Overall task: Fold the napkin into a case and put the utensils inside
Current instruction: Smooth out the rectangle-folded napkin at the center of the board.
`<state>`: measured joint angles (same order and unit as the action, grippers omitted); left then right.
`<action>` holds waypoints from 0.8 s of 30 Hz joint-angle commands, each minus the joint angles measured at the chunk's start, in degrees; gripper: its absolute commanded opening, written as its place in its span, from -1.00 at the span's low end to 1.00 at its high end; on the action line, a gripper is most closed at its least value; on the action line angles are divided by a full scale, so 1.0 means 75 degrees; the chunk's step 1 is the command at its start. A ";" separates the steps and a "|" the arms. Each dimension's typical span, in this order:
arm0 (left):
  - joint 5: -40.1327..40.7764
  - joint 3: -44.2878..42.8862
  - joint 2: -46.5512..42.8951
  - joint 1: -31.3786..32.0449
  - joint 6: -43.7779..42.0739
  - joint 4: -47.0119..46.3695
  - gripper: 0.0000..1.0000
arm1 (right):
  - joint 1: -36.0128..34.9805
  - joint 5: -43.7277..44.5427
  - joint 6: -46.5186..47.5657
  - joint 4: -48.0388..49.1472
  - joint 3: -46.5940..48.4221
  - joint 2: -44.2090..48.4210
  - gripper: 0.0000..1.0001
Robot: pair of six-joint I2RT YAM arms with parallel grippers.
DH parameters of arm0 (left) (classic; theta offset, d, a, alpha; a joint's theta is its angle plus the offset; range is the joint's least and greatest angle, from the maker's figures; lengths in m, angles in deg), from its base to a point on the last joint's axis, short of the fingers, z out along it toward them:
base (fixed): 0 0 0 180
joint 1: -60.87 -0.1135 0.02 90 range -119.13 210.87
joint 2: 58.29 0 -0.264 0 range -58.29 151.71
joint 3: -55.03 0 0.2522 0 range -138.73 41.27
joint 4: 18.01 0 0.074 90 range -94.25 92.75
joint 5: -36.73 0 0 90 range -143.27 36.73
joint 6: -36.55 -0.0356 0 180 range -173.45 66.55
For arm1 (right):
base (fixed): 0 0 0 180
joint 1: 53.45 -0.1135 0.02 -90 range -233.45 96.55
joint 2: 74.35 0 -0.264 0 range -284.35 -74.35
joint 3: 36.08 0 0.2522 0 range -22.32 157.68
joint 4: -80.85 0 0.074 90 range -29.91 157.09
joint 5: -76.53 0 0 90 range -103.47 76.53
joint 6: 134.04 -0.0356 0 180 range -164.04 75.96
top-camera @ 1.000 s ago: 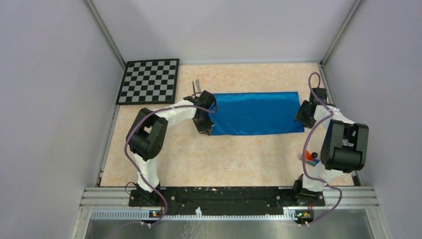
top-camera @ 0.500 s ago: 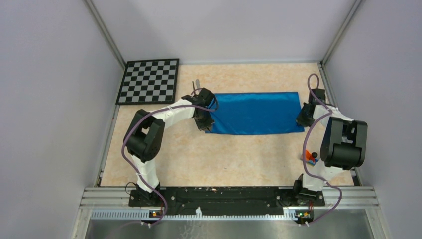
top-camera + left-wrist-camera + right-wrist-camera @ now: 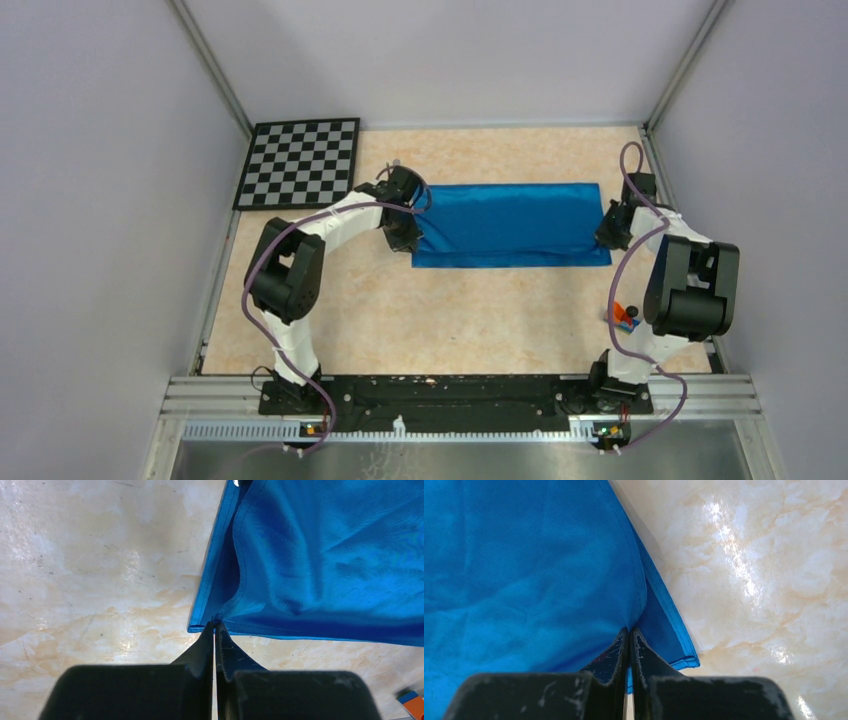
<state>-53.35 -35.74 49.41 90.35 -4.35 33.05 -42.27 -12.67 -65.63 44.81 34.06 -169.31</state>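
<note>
The bright blue napkin [image 3: 510, 225] lies flat in a wide strip across the middle of the table. My left gripper [image 3: 404, 236] is at its near left corner. In the left wrist view the left gripper [image 3: 215, 625] is shut on the napkin [image 3: 325, 555], pinching the upper layer beside the hemmed corner. My right gripper [image 3: 608, 233] is at the near right corner. Seen from the right wrist, the right gripper [image 3: 629, 630] is shut on the napkin [image 3: 524, 570] just inside the hem. The utensils are almost wholly hidden behind the left arm; only a pale tip [image 3: 395, 163] shows.
A black-and-white checkerboard [image 3: 300, 162] lies at the far left corner. A small orange and blue object [image 3: 627, 318] sits by the right arm's base. Metal frame rails and grey walls close in the table on the left, right and far sides.
The right gripper has closed on the napkin's near right corner. The left gripper has moved away from the near edge with its corner, pulling the napkin's left near edge back.
</note>
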 commanded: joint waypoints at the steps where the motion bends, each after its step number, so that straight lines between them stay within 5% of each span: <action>1: 0.0065 -0.0089 -0.0322 -0.0012 -0.0170 -0.0138 -1.00 | 0.0068 0.0026 0.0044 0.0111 0.0445 0.0213 -1.00; 11: -0.0745 0.0697 -0.0210 0.0006 0.0023 -0.0580 -1.00 | 0.0056 0.0033 0.0052 0.0164 0.0176 0.0015 -1.00; 24: -0.0502 0.0913 -0.0309 -0.0005 0.0063 -0.0565 -1.00 | 0.0045 0.0039 0.0058 0.0227 0.0021 -0.0028 -1.00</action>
<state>-58.16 -29.47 49.21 90.28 -4.02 29.35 -42.27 -12.67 -65.63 44.94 34.43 -169.39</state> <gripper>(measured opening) 0.005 0.005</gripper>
